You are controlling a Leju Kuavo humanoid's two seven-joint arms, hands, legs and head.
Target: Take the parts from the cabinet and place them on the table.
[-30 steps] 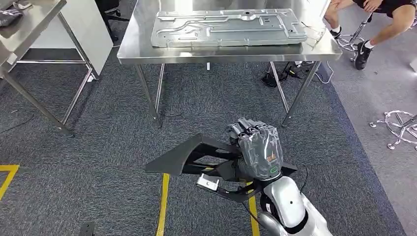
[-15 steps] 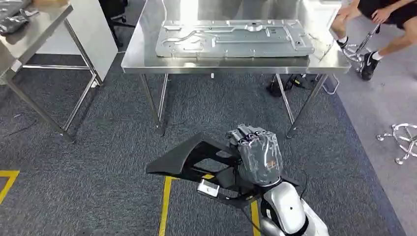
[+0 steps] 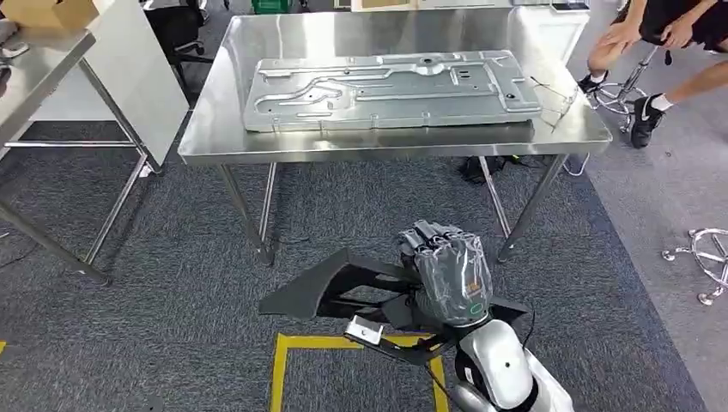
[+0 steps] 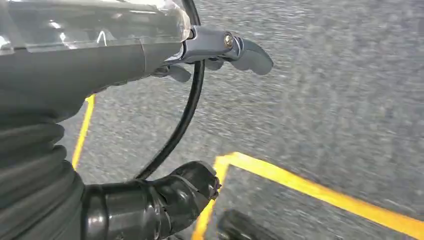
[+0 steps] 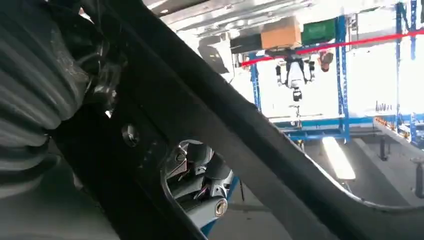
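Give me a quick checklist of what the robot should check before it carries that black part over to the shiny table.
1. Part held: ok. The right hand grips the black part.
2. Grip firm enough for walking: cannot tell.
3. Room on the steel table: ok, bare strips lie beside the metal panel.
4. Path: ok, bare carpet lies between robot and table.
5. People: not ok. A person's legs are near the table's right end.
6. Left hand free: ok, it holds nothing.
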